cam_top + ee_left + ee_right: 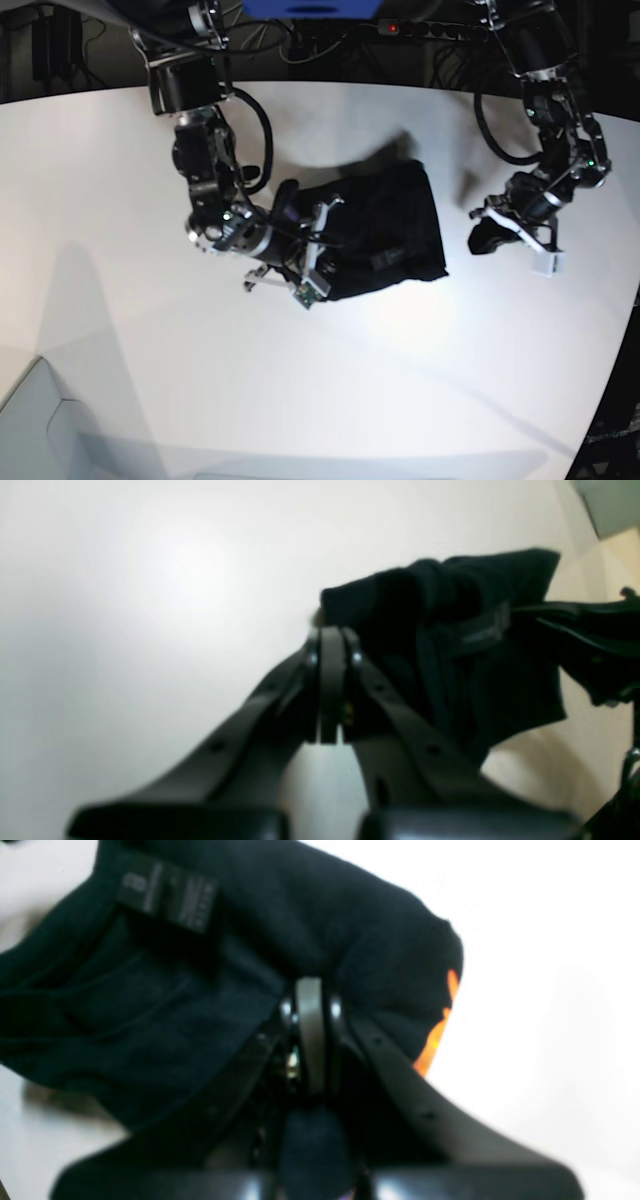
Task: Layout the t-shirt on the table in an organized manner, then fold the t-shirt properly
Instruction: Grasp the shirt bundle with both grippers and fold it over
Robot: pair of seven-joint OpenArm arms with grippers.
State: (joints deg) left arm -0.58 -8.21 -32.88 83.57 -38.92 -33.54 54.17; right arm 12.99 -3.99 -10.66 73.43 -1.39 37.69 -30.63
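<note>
While the right tool (300,240) pinches the t-shirt (385,235) at nine o'clock and the left tool (487,238) hangs shut and empty, risks dragging one-sided, bunching cloth across the table (120,200).

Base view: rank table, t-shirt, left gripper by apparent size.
1. table, fills most of the view
2. t-shirt, a bunched dark heap
3. left gripper, smallest, though it is partly dark against its own arm, so its outline is unsure
</note>
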